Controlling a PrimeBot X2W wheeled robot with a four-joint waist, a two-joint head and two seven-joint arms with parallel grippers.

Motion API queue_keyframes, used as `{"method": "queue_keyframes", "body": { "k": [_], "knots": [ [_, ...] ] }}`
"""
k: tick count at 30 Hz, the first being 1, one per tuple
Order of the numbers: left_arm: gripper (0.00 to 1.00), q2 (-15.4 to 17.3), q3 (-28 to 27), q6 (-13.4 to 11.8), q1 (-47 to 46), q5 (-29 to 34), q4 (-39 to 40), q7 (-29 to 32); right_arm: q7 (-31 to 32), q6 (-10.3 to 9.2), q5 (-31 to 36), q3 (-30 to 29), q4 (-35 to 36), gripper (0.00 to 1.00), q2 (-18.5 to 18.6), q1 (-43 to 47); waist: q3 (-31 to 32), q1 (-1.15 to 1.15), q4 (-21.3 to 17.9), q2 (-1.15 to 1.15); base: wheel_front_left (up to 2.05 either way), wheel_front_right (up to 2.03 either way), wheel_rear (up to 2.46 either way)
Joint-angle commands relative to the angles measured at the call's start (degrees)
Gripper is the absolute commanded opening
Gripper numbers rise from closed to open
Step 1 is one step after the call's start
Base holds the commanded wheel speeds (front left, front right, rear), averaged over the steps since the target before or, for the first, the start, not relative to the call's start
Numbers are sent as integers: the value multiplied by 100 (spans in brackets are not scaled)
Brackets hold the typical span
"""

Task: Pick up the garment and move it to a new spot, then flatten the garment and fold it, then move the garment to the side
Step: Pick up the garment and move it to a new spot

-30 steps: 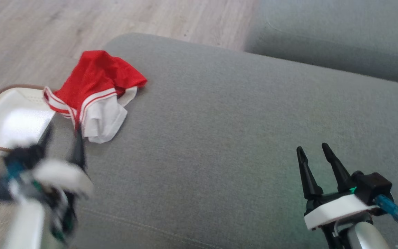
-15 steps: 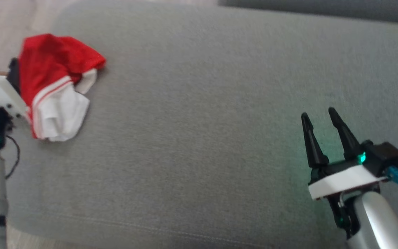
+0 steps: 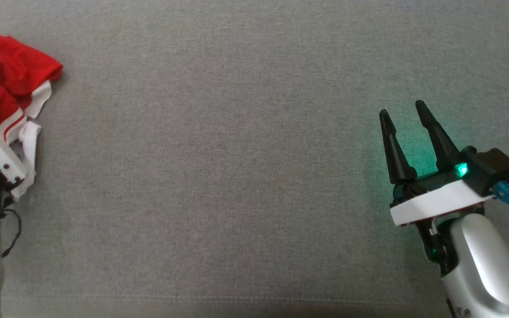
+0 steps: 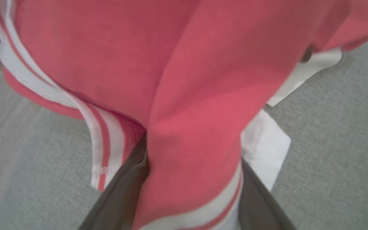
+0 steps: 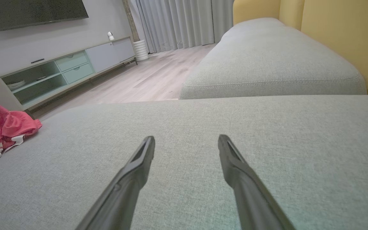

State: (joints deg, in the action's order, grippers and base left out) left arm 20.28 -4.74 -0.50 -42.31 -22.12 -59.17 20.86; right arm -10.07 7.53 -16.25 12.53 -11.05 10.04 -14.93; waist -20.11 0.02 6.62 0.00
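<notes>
Far left of the sofa cushion [image 3: 237, 154]: the garment [image 3: 2, 79], red with white striped trim, lies crumpled near the cushion's edge. The left claw [image 4: 193, 150] is at it. From the head view its white wrist housing overlaps the cloth's white hem.

Left wrist view: both dark fingers [image 4: 120, 191] are spread wide, with a red fold bunched between and over them. The tips are hidden under cloth, and as far as shows the claw is not clamped on it.

Right side: the right claw [image 3: 402, 108] sits over the cushion, well apart from the garment. Its fingers are parted with nothing between them, and a green light [image 3: 461, 169] glows at its base.

Right wrist view, beyond the claw: a low cabinet [image 5: 59, 70], a wooden floor [image 5: 145, 80], a second grey cushion [image 5: 273, 64] and a yellow backrest [image 5: 347, 41].
</notes>
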Motion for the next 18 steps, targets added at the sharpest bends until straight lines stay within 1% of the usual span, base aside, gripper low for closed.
{"method": "queue_keyframes", "body": {
  "k": [1,2,3,4,7,11,16,18],
  "knots": [
    [99,421,-191,14,-234,-52,66,-15,-53,-4,-58,120,134,100,54,-109,-22,-2,-43,0,0,0,0],
    [70,424,-189,41,-244,-67,-17,-28,-66,-4,-62,116,110,100,52,-111,-12,-2,-48,0,0,0,0],
    [39,426,-183,65,-261,-74,-85,-57,-79,-4,-67,110,83,100,52,-110,2,-2,-48,0,0,0,0],
    [0,430,-175,93,-279,-78,-132,-123,-91,-4,-72,105,53,100,49,-107,27,-2,-44,0,0,0,0],
    [0,497,-146,158,-359,-56,-214,-392,-124,-4,-90,114,-49,100,20,-88,151,-2,-33,0,0,0,0],
    [0,636,5,321,-521,76,-173,-791,-196,-4,-132,141,-190,100,-24,-53,479,-2,-29,0,0,0,0],
    [0,794,509,541,-747,492,10,-1049,-278,-4,-181,156,-375,100,-113,71,1028,-2,-67,0,0,0,0],
    [0,804,694,628,-857,593,142,-1084,-305,-4,-197,162,-437,100,-160,129,1254,-2,-106,0,0,0,0]
  ]
}}
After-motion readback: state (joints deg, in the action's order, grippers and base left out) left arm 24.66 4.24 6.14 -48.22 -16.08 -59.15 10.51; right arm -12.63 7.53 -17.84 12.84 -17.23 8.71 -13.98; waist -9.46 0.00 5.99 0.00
